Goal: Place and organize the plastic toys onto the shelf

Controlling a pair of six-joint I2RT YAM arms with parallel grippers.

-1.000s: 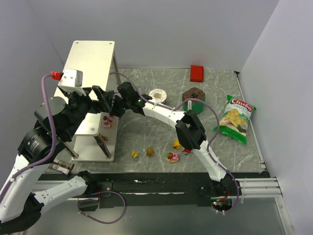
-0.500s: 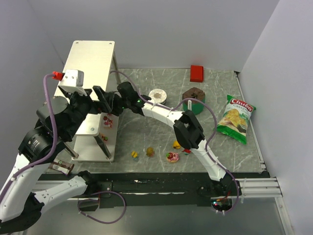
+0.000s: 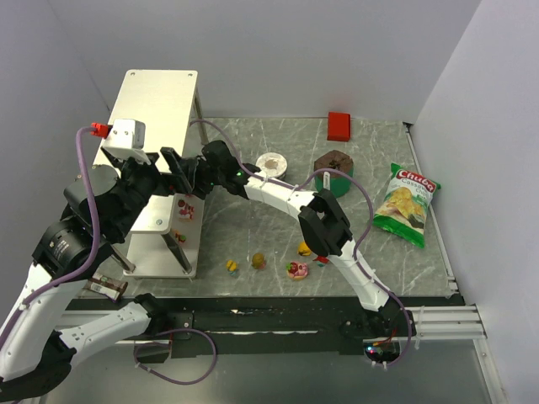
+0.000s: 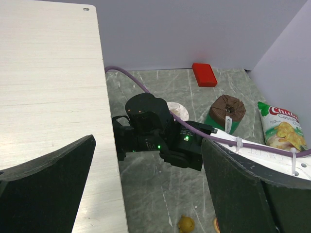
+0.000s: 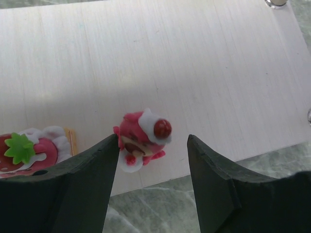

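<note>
Pink and red, the cherry-topped toy stands on the lower tier of the shelf, between the parted jaws of the right gripper, with clear space on one side. A strawberry toy sits just outside the nearer finger. This looks like the release. Next comes a straight retreat that knocks neither toy, then fetching the loose toys. The left gripper hangs wide and empty. Since a second ago the right arm has barely shifted.

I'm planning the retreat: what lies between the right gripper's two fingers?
One pink toy, standing on the shelf board inside the open right gripper; the right wrist view shows it.
</note>
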